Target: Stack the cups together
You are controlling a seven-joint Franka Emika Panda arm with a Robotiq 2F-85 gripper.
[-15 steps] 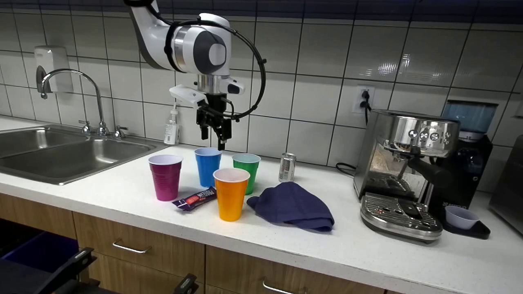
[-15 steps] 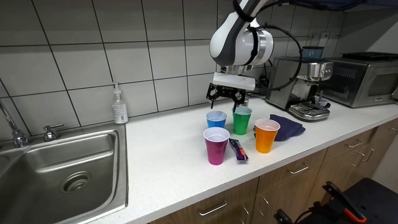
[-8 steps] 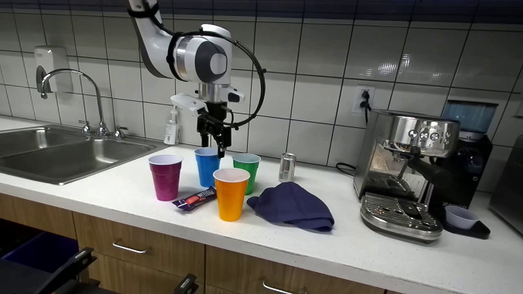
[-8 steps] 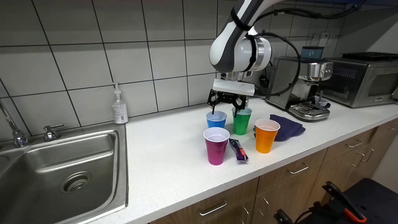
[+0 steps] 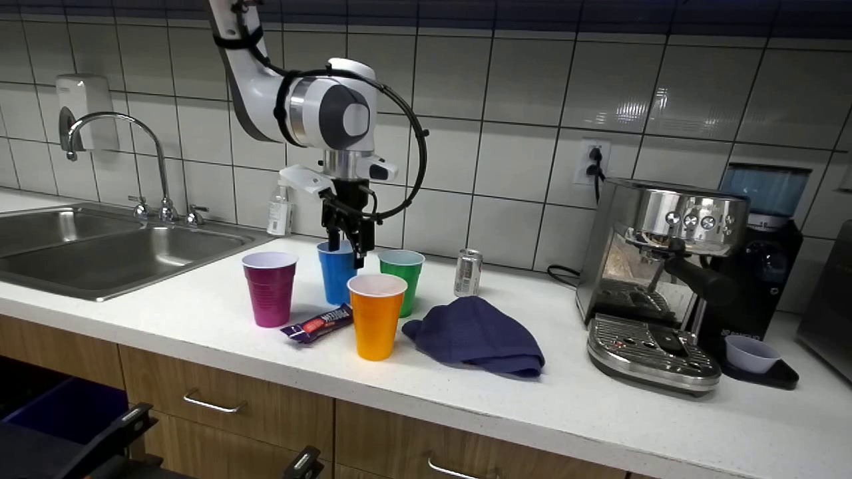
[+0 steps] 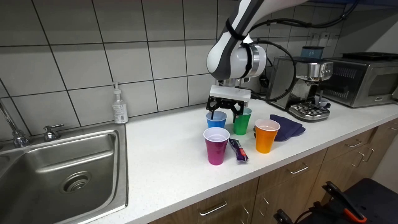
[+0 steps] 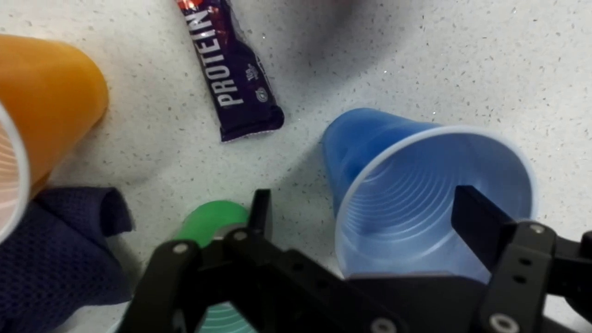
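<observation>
The blue plastic cup (image 5: 338, 276) stands upright under our Robotiq gripper (image 5: 346, 257), whose jaws stand wide apart, gripping nothing. In the wrist view one fingertip (image 7: 482, 222) lies over the cup's mouth, the opposite finger (image 7: 261, 212) over the gap toward the green plastic cup (image 7: 210, 222) on the left; whether the first dips below the rim we cannot tell.

We judge this the start of a pinch on the blue cup's wall facing the green cup. We should go straight down, keep the outer finger off the green cup, close gently because the thin wall probably flexes, and lift upright before nesting.

Compared with one second ago, our gripper sits lower: in an exterior view a fingertip (image 6: 212, 116) that ended above the blue rim now crosses the mouth.

Farther out, the magenta plastic cup (image 5: 269, 293) stands near left and the orange plastic cup (image 5: 376, 322) near right, a protein bar (image 5: 317, 324) between them. All four cups stand where they stood, none nested.
</observation>
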